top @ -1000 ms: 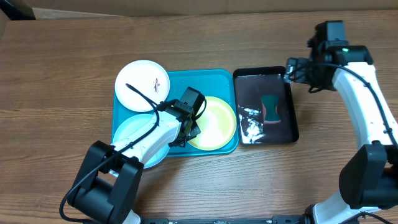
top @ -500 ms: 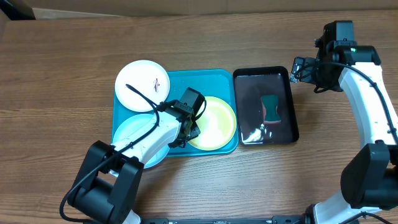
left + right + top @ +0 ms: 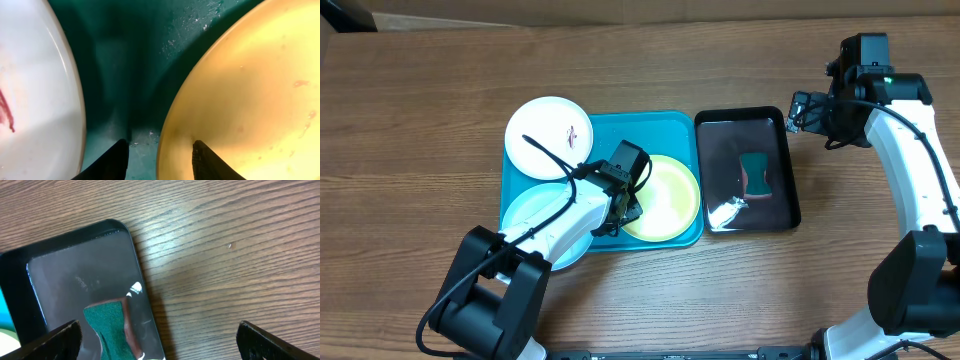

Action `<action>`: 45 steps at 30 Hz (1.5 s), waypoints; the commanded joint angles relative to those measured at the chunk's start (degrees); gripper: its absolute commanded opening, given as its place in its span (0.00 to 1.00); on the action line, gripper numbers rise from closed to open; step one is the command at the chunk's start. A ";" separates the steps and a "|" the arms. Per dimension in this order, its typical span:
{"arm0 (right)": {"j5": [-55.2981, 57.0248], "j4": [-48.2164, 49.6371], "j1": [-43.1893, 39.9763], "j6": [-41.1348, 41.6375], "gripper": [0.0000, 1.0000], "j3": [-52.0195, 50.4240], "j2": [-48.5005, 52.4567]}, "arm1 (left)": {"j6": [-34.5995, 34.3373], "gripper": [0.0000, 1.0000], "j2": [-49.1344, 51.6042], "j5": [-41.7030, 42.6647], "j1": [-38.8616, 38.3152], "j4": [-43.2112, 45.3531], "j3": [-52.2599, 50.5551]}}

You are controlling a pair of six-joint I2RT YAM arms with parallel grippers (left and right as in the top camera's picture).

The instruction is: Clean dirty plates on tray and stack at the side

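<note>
Far left, the white plate (image 3: 549, 137) hangs over the top left corner of the turquoise tray (image 3: 630, 130), with a red smear (image 3: 570, 132) on it. Below it the light blue plate (image 3: 525, 215) overhangs the lower left corner, partly under my left arm (image 3: 555, 225). The tray carries most of each plate, but a wide swing of that arm could push one off onto the surface (image 3: 420, 100).

My left jaws stand part open, low over the tray floor, holding nothing. One finger (image 3: 112, 160) is over bare tray, and the other finger (image 3: 207, 160) is over the yellow-green plate (image 3: 665, 195), whose edge lies between them. I judge the greatest risk to be here. The edge is thin and slick and droplets show nearby, so a closing pinch could slide off. It could also shove the plate into the white one just beside it. Too shallow a bite may let the plate droop and drop on lifting.

Right of that, the black tray (image 3: 720, 140) holds the green sponge (image 3: 755, 175). My right jaws are spread as wide as they go, empty, over the wood beside a corner of that tray and apart from the sponge. Faint reddish marks (image 3: 300, 83) show on the yellow-green plate, so stacking it unwiped would leave the job undone. If I reach for the sponge while my left arm lifts, the two arms could meet over the trays.
</note>
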 commanded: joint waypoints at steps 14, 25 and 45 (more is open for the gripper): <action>0.11 0.28 -0.07 0.20 1.00 0.66 -0.09 | 5.60 0.04 0.48 -1.44 1.44 0.55 2.10; 0.11 0.28 -0.07 0.20 1.00 0.66 -0.09 | 14.40 0.04 -0.66 0.07 7.48 -4.31 12.00; -4.48 10.60 -6.78 3.67 1.00 0.68 -0.09 | 21.44 0.04 -0.66 0.55 7.15 -8.17 28.46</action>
